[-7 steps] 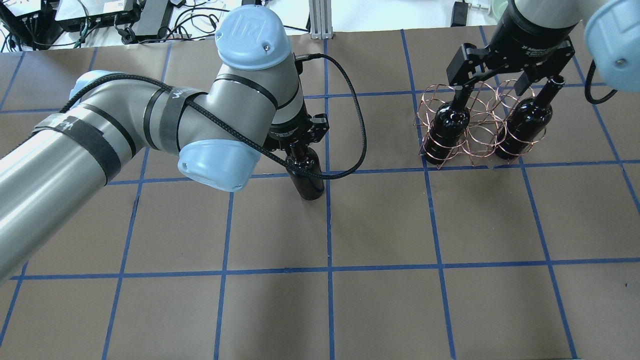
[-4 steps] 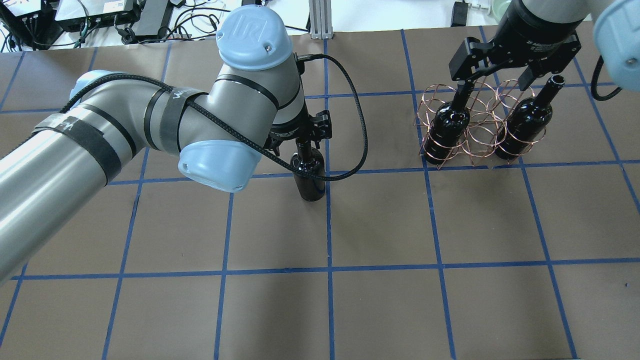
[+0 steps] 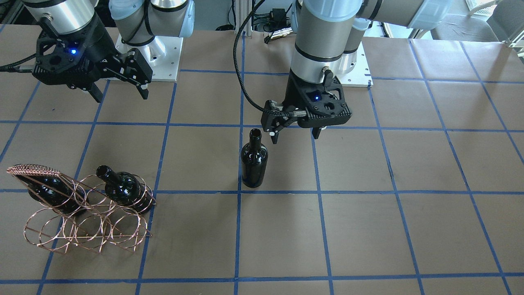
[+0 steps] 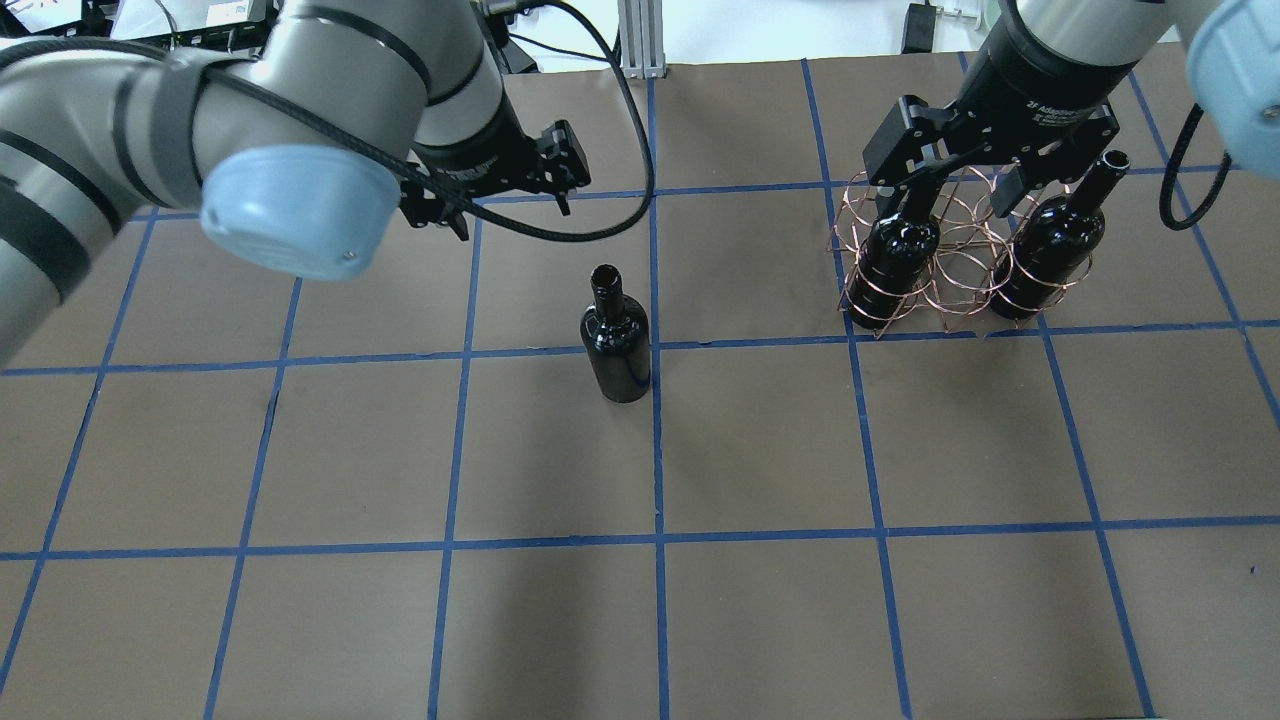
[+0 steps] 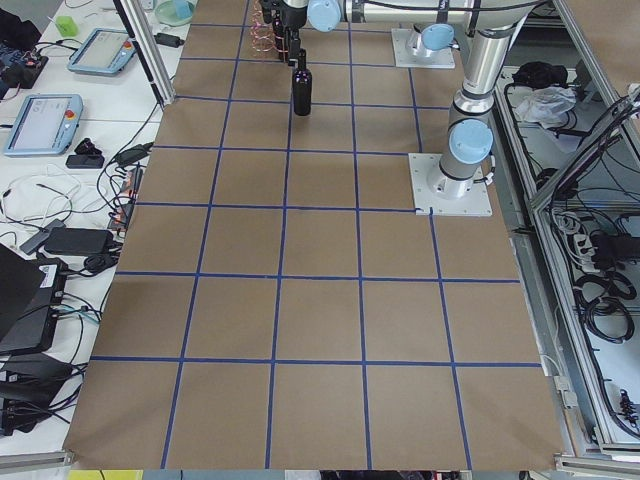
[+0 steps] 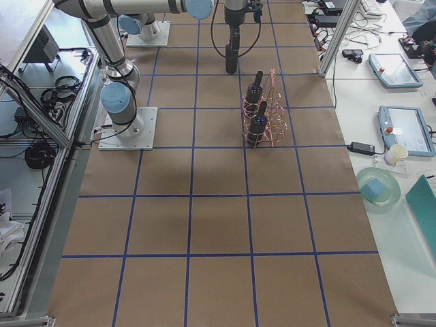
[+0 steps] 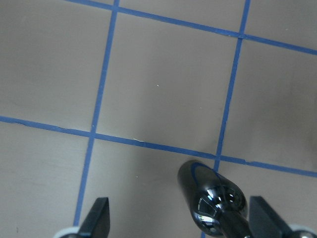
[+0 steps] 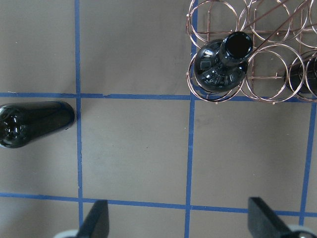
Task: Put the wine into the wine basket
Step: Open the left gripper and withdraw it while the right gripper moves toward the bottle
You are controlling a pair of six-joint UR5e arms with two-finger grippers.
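On my overhead feed the wine stands upright on its own just left of centre frame. Its base is on the brown desk, beside a crossing of the blue tape lines. It is well apart from the wine basket, which sits in the upper right of that frame. Two other bottles stand in the basket's rings, at either end of the row nearer the bottom of the frame, with a free ring between them.

The left fingers are spread wide and hold nothing. On the front camera they hang just right of the wine's mouth, clear of it. On the left wrist feed the bottle's shoulder shows at the bottom edge between the two tips, closer to the right-hand one and not gripped.

The right fingers are also spread wide and empty. On the front camera they sit in the upper left of the frame, well above the basket and its woven handle.
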